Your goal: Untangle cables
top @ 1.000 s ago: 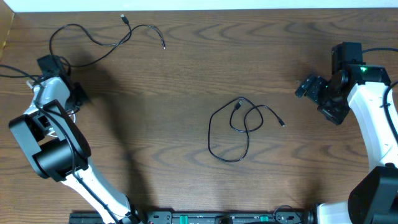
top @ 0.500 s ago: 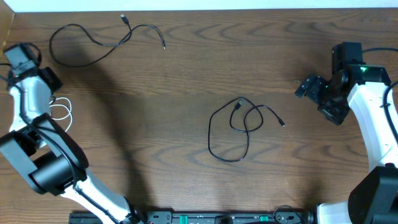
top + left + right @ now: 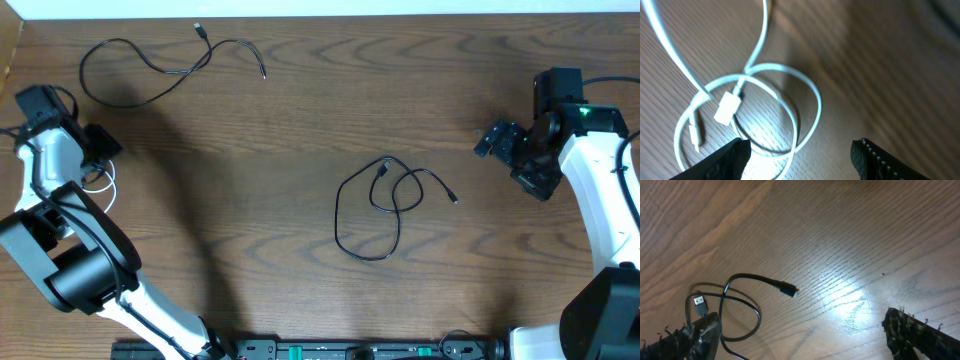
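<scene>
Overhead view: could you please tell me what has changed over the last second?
The left hand swung off the white cable toward the far-left corner, uncovering it, then eased partway back; it is open and holds nothing. The right hand, also open, the centre black cable and the far black cable stayed put.

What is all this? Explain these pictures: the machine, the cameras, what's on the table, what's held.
Two robot arms work at a wooden table. One picture looks straight down from above; the other two come from a camera on each wrist, showing that arm's own fingertips. Three cords lie on the table: a black cable at the far left, a looped black cable in the middle, and a white cable coiled by the left gripper. It and the right gripper are open, holding nothing.
</scene>
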Available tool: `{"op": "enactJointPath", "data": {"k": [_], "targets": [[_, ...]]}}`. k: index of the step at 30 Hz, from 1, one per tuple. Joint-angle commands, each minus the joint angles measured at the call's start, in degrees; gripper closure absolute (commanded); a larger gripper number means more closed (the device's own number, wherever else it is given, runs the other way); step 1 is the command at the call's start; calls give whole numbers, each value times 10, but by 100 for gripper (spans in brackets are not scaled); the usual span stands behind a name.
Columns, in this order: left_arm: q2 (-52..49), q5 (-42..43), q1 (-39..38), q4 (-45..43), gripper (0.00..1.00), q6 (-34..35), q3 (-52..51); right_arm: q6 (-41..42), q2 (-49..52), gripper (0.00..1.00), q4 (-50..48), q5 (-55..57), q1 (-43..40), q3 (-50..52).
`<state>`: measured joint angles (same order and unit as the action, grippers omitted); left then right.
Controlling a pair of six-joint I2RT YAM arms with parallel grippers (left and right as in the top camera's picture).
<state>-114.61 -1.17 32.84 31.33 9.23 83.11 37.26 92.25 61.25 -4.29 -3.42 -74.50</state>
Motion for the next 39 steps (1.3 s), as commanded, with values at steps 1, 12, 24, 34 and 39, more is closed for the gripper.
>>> {"op": "enactJointPath", "data": {"k": [1,12,24,34,39], "targets": [[-12,11,0,1,31,16,-17,4,-1,1,0,1,1,0],[-13,12,0,-33,37,3,-43,4,-1,1,0,1,1,0],[-36,12,0,-84,44,2,-80,4,-1,1,0,1,1,0],[-61,11,0,-107,77,-12,-80,4,-1,1,0,1,1,0],[-61,-38,1,-137,92,-21,-80,4,-1,1,0,1,1,0]]}}
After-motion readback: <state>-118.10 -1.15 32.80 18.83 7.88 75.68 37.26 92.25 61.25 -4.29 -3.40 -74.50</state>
